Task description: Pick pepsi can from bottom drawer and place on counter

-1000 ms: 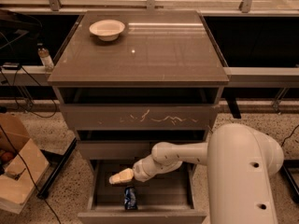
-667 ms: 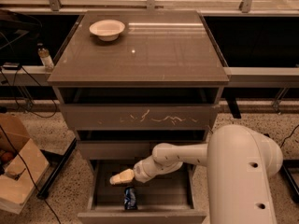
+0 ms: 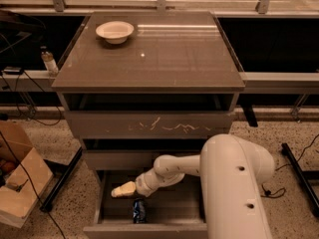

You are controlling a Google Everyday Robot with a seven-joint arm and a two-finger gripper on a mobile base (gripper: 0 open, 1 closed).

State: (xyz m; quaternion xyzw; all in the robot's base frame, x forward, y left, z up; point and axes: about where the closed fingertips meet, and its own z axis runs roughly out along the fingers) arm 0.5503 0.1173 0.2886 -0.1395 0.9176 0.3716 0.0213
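Over bottom drawer (image 3: 113, 212), gripper (image 3: 122, 189); speckled floor (image 3: 55, 133) beyond.

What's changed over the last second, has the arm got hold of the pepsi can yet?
Very little. The gripper seems to have edged slightly toward the picture's left inside the open bottom drawer, just beyond the pepsi can. It has not taken hold of anything: the can lies in the drawer where it was. The bowl on the counter has not moved.
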